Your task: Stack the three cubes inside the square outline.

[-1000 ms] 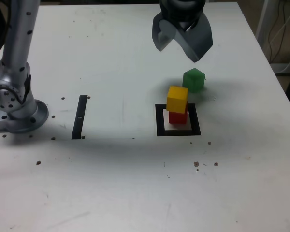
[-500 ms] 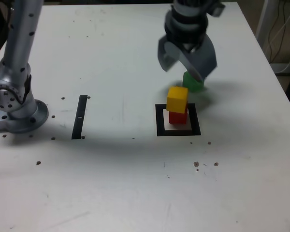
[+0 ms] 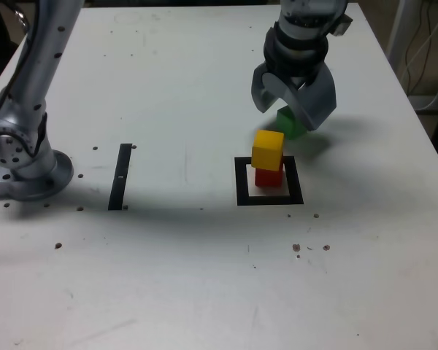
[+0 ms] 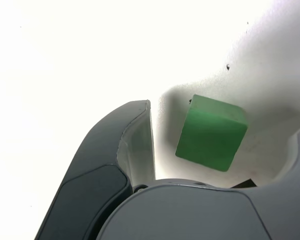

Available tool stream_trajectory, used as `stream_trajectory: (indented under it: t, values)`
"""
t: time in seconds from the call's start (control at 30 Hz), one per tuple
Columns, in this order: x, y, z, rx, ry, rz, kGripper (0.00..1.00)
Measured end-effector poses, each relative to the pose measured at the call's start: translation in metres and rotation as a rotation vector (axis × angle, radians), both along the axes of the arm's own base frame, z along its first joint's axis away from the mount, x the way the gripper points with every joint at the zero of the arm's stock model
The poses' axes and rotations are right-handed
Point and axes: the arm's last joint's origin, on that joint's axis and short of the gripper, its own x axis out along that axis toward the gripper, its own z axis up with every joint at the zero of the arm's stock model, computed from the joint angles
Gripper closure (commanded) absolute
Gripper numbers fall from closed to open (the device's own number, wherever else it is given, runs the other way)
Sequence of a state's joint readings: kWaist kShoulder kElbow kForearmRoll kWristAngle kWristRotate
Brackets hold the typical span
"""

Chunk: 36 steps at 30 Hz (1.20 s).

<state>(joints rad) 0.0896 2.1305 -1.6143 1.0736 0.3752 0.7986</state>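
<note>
White table (image 3: pixel 168 277) unchanged. Arm (image 3: pixel 47 65) is the mover: it now reaches further toward the exterior view's right and lower than a second ago, carrying the gripper (image 3: pixel 287 118) nearer the square outline (image 3: pixel 242 186), to a spot just beyond the outline's far side and partly over the green cube (image 4: pixel 210 135).

Jaws are open, nothing gripped. Wrist view has the green cube in the space between the fingers, touching neither as far as I can see — height left to drop I can't tell.

Black strip lies well off the outline, to the exterior view's left; looks irrelevant.

Cubes, all one size: red (image 3: pixel 269 179) sits inside the outline, toward its far edge. Yellow (image 3: pixel 267 149) is on top of red, above the outline, not moved over the last second. Green is on the table outside the outline, beyond its far side and a bit to the exterior view's right, turned relative to the frame.

Meaning: two of three look stacked, and this reads as the approach for the last pick. Next: match green's angle, descend, close, lift clear of yellow, place on top. Risk — green is close to the stack, so a wide finger could clip yellow on the way down.
</note>
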Motion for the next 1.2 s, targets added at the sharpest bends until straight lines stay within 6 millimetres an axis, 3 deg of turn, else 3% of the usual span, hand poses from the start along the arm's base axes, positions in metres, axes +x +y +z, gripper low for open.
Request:
stream_trajectory:
  t: [0.23,0.47,0.67,0.87,1.0,1.2]
  values:
    - [-0.007,-0.001,-0.005,-0.007,-0.008,0.006,0.21]
    - [-0.007,-0.001,-0.005,-0.014,-0.056,0.032,0.47]
    - [-0.006,-0.003,-0.011,-0.049,-0.09,0.052,0.57]
    - [-0.006,0.0,-0.013,-0.049,-0.107,0.081,0.77]
    - [-0.012,-0.001,-0.005,-0.049,-0.143,0.122,0.85]
    - [-0.022,-0.002,0.011,-0.059,-0.187,0.203,0.89]
